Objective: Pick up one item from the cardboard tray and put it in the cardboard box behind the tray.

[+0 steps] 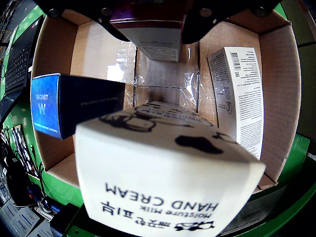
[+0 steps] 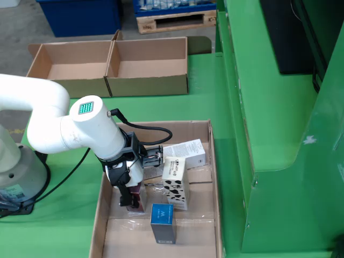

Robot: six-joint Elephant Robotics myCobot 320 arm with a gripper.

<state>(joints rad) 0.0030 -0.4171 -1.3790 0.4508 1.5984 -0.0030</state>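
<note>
The claw (image 2: 131,201) is down inside the cardboard tray (image 2: 210,161), and the fixed view shows a dark red box (image 2: 138,198) standing upright right at its tip. In the view that rides on the arm, the same maroon-topped box (image 1: 153,32) sits between the two black claw parts at the top edge, its pale side face pointing down toward the tray floor. The jaws appear to be clenched on this box, one to each side of it, though the pads themselves are hidden by the box and the mount.

Going outward in the fixed view, the cow-patterned hand cream box (image 2: 176,183) stands upright just to the right of the claw, with a white box (image 2: 185,151) lying flat beyond it, and a blue box (image 2: 162,221) stands nearer the camera edge of the tray. All three are close neighbours, so a straight vertical lift looks like the safest exit.

The relation that matters is the direction to the goal: the pair of empty cardboard boxes (image 2: 148,67) sits on the green tabletop (image 2: 204,107) well beyond the tray's far edge, toward the top of the fixed view. The carry must therefore go up and away from the camera, over the tray's far wall.
</note>
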